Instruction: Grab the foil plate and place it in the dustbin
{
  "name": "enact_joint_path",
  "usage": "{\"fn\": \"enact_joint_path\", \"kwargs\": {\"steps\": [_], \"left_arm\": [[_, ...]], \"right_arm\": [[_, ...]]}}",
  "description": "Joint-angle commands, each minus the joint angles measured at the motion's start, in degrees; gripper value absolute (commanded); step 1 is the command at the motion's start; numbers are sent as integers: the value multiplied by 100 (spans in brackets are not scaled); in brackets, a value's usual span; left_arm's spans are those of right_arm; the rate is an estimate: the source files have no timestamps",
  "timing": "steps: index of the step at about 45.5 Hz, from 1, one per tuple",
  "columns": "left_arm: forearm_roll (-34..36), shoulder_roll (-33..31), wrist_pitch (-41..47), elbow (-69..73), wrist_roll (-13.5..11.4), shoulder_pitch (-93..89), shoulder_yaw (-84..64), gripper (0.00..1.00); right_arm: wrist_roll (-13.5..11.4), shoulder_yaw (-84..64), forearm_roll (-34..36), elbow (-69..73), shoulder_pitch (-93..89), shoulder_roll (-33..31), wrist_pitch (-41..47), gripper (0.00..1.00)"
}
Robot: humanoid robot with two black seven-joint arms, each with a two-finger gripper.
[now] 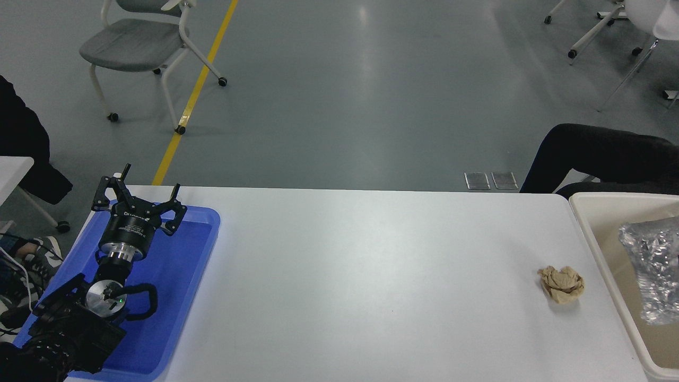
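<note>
The crinkled silver foil plate (653,270) hangs over the cream dustbin (599,244) at the table's right end, partly cut off by the picture's right edge. My right gripper holds it. My left gripper (139,192) stands open over the far part of the blue tray, its arm parked at the lower left. My right arm and its gripper are out of view.
A blue shallow tray (175,297) sits at the table's left end under the left arm. A small crumpled brown paper wad (561,284) lies on the table just left of the dustbin. A person's dark-clothed leg (594,156) shows behind the bin. Chairs stand on the floor beyond.
</note>
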Motion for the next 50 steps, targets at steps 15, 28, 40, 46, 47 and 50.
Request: {"fn": "enact_joint_path", "kwargs": {"steps": [15, 28, 40, 46, 47, 50], "left_arm": [[0, 0, 0, 13, 9, 0, -2, 100], [0, 0, 0, -4, 9, 0, 7, 100], [0, 0, 0, 13, 9, 0, -2, 100], [0, 0, 0, -4, 9, 0, 7, 100], [0, 0, 0, -4, 9, 0, -2, 100], [0, 0, 0, -4, 18, -9, 7, 100]], "right_arm": [[21, 159, 40, -167, -256, 179, -269, 0], [21, 203, 181, -123, -142, 179, -207, 100], [21, 203, 225, 482, 306, 179, -102, 100], [12, 142, 216, 1203, 894, -32, 196, 100], [3, 142, 216, 1334, 974, -85, 293, 100], [3, 106, 190, 1730, 1272, -225, 566, 100]]}}
